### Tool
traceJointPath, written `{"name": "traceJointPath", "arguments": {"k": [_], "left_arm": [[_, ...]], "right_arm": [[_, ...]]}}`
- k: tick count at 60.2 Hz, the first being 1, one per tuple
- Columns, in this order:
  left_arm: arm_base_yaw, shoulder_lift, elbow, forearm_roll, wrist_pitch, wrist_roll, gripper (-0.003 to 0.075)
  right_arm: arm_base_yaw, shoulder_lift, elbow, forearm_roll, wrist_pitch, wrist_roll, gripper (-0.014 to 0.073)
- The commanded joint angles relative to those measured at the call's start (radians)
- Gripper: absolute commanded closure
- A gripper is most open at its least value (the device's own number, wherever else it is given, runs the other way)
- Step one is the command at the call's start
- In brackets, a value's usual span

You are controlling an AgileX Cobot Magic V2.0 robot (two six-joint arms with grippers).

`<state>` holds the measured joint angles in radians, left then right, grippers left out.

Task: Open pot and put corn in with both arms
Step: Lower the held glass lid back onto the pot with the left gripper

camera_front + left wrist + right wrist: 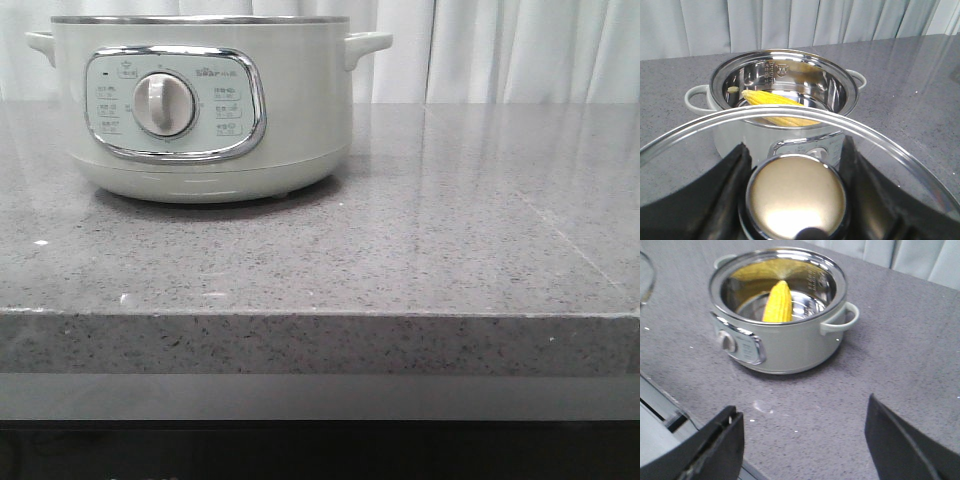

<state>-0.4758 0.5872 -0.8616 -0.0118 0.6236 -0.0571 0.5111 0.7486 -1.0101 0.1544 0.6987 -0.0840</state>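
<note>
The pale grey-green pot (210, 110) stands at the back left of the counter, its dial facing forward. The pot (852, 95) is open in the left wrist view, and the yellow corn (775, 100) lies inside its steel bowl. My left gripper (795, 150) is shut on the golden knob (796, 195) of the glass lid (880, 142), held apart from the pot on its dial side. In the right wrist view the pot (785, 347) holds the corn (778, 302). My right gripper (802, 407) is open and holds nothing, above the counter in front of the pot. Neither gripper shows in the front view.
The grey speckled counter (400, 240) ends in a thick front edge (320, 345). White curtains (500, 50) hang behind it. A bit of the lid's rim (645, 280) shows beside the pot in the right wrist view.
</note>
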Motion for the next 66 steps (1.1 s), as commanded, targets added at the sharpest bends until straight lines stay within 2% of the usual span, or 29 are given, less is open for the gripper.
{"name": "traceJointPath", "arguments": {"k": [1, 33, 50, 66], "left_arm": [[-0.005, -0.004, -0.036, -0.007, -0.153, -0.007, 0.0534], [-0.005, 0.038, -0.036, -0.014, -0.167, -0.007, 0.0534], [-0.005, 0.180, -0.042, -0.015, -0.363, -0.007, 0.0534], [-0.005, 0.419, -0.178, -0.015, -0.466, -0.002, 0.0534]], "right_arm": [[-0.004, -0.044, 0.014, 0.026, -0.102, -0.012, 0.0064], [-0.004, -0.053, 0.033, 0.026, -0.103, -0.012, 0.0064], [-0.004, -0.053, 0.033, 0.026, -0.103, -0.012, 0.0064], [-0.004, -0.053, 0.033, 0.026, -0.103, -0.012, 0.0064]]}}
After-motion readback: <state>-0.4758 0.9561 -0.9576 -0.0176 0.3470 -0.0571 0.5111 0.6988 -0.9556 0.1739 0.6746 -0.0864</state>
